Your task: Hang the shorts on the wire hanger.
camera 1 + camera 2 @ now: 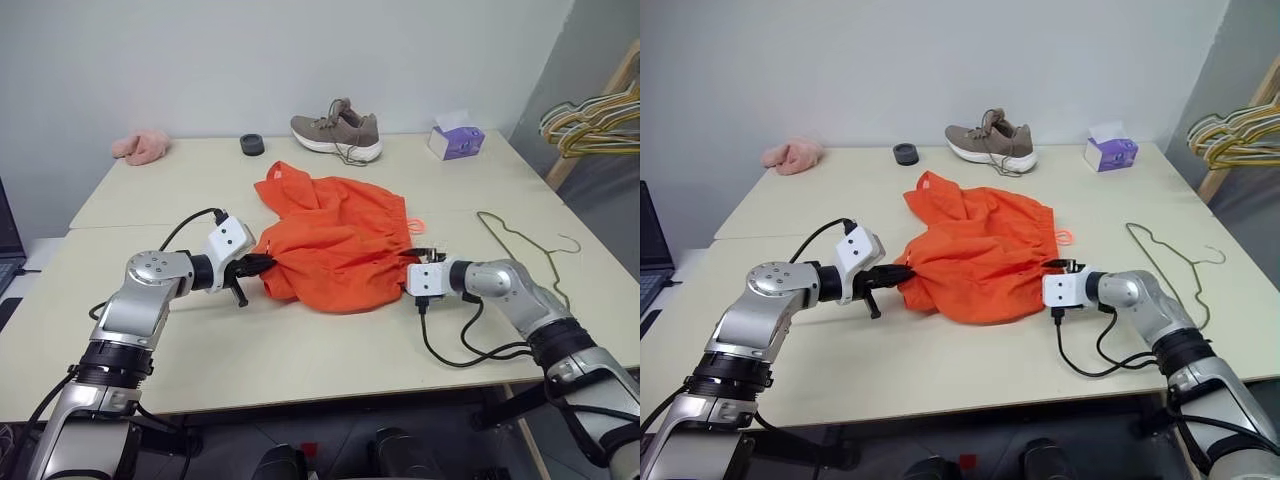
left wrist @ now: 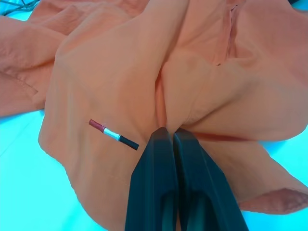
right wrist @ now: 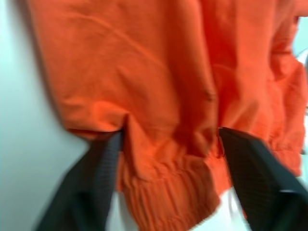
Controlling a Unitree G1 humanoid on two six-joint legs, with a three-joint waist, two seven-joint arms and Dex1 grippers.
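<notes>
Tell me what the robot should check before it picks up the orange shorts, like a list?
1. Left pincer shut on the shorts: ok, a fold is pinched between its fingers.
2. Right pincer around the gathered waistband: ok, fingers stand apart on either side, not yet gripping.
3. Shorts lying on the table, not snagged: ok.
4. Wire hanger free, apart from the shorts: ok.
5. Shoe and tissue box out of the way: ok, at the far edge.
</notes>
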